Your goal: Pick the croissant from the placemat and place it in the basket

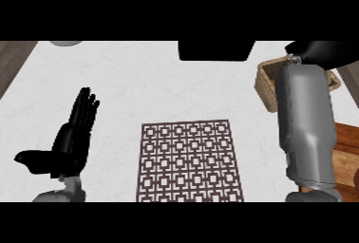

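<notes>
Two forearms enter from the lower edge of the head view. The left hand [73, 137] stands at the left side of the table [161, 90], fingers straight and pointing up the view, thumb stretched out to the left; it holds nothing and touches no object. It rests well apart from the placemat [188, 161].

The right forearm [305, 128] runs up the right side of the view, long and grey, reaching to the basket [266, 88]. The right hand [326, 51] shows only as a black mass at the upper right, directly over the basket's opening. Whether its fingers are spread or curled cannot be told, and what it may be holding is hidden.

The placemat lies in the lower middle of the table, a dark brown lattice pattern, its long side running up the view. No croissant shows on its surface. The croissant itself cannot be seen anywhere; the basket's interior is almost wholly covered by the right forearm and hand, so its whereabouts cannot be told.

The basket is woven, tan, and sits at the table's right edge. Only its left part and, past the forearm, its right corner are visible. Beside and below it, at the right edge of the view, a brown wooden surface [345, 152] shows behind the forearm.

A dark rectangular object [215, 50] sits at the top middle of the table, and a pale grey rounded shape [65, 43] shows at the top left, cut off by the view's edge.
</notes>
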Available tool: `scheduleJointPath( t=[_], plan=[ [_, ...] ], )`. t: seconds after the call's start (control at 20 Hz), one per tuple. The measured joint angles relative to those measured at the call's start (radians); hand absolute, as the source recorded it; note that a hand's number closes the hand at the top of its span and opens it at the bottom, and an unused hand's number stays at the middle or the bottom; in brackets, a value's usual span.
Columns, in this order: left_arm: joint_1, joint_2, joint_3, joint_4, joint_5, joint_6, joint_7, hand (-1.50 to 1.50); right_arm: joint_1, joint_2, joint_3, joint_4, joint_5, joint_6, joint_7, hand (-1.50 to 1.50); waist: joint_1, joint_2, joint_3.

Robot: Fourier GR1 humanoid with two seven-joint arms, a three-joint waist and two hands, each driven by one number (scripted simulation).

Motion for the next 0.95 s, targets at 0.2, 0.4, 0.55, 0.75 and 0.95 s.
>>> scheduleJointPath(
  t=[0.2, 0.4, 0.55, 0.75, 0.95],
  plan=[
    [0.015, 0.012, 0.008, -0.001, 0.007, -0.014, -0.011, 0.0, 0.011, 0.001, 0.038, -0.078, 0.052, 0.029, 0.033, -1.5, -0.001, -0.003, 0.0],
    [0.006, 0.015, 0.017, 0.0, 0.009, -0.009, 0.002, 0.0, 0.044, 0.001, 0.074, -0.191, 0.088, 0.059, 0.054, -1.5, -0.009, -0.008, 0.0],
    [0.014, 0.012, 0.013, 0.001, 0.007, -0.009, 0.002, 0.0, 0.064, 0.001, 0.113, -0.302, 0.096, 0.076, 0.061, -1.5, -0.011, -0.012, 0.0],
    [0.011, 0.001, 0.004, 0.006, -0.002, 0.0, -0.001, 0.0, 0.124, 0.001, 0.211, -0.462, 0.071, 0.119, 0.066, -1.5, -0.014, -0.015, 0.0],
    [0.02, 0.01, 0.017, 0.011, 0.011, -0.012, -0.015, 0.0, 0.187, 0.001, 0.338, -0.63, 0.023, 0.185, 0.067, -1.5, -0.013, -0.016, -0.001]
  ],
)
